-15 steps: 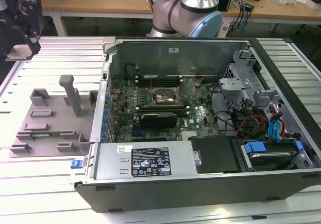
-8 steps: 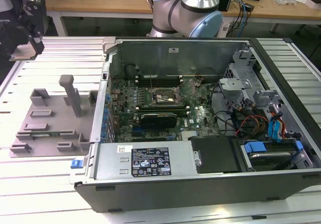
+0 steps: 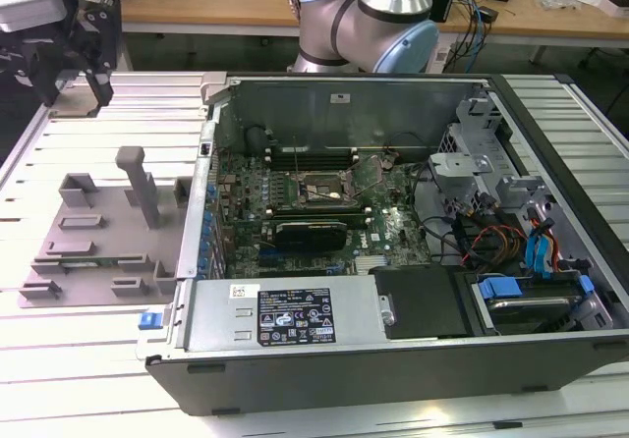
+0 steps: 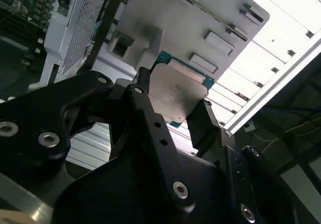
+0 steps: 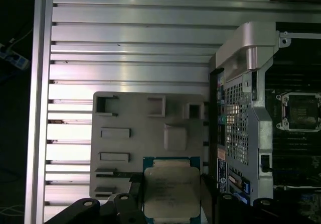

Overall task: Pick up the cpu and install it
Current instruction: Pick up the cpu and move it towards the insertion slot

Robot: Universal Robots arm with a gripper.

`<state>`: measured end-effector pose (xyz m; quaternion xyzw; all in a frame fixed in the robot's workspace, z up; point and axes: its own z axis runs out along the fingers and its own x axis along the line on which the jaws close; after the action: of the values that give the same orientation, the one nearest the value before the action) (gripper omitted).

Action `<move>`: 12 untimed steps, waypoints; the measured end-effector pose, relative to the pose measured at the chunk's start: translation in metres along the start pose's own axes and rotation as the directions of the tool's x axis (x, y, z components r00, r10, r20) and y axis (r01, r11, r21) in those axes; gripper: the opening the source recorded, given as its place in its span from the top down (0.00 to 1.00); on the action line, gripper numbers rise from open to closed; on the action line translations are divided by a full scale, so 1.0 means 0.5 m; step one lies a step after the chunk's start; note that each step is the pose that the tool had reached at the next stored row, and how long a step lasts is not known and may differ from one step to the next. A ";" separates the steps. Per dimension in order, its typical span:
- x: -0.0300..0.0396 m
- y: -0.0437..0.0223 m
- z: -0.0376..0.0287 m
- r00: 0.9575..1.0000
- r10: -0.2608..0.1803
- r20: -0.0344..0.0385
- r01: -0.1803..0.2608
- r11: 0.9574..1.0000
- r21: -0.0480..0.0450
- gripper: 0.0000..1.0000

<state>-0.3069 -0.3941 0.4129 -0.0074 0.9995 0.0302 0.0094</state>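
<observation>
The gripper (image 4: pixel 175 101) is clamped on the cpu (image 4: pixel 173 89), one black finger on each of two opposite edges, with the pale metal top and green rim showing between them in both wrist views. So the pick-up is done, and I judge the step in hand to be the carry. The chip hangs in the air, clear of any surface, above the grey fixture tray (image 5: pixel 135 133). The tray lies flat on the ribbed aluminium table (image 5: pixel 125 48). In the exterior view the gripper (image 3: pixel 74 80) sits high over the far corner of the table at that view's left, well apart from the open computer case (image 3: pixel 295 345). The motherboard socket (image 3: pixel 329 189) lies deep inside the case, past its side wall. By my reckoning, seating the chip calls for crossing that wall, squaring the cpu to the socket and lowering it level. I cannot tell whether the socket's frame is lifted. Beyond stand the arm's base (image 3: pixel 369 21) and a wooden bench (image 3: pixel 216 6) strewn with cables.
</observation>
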 end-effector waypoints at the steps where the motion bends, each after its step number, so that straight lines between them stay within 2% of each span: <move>1: -0.003 0.000 0.000 1.000 0.000 0.000 0.000 1.000 0.000 0.46; 4: -0.020 0.000 0.000 1.000 0.000 0.000 0.000 1.000 0.000 0.46; 8: -0.050 -0.001 0.001 1.000 0.000 0.000 0.000 1.000 0.000 0.46; 12: -0.068 -0.001 0.001 1.000 0.001 0.000 -0.001 1.000 0.000 0.46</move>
<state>-0.2727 -0.3941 0.4130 -0.0071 0.9995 0.0301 0.0093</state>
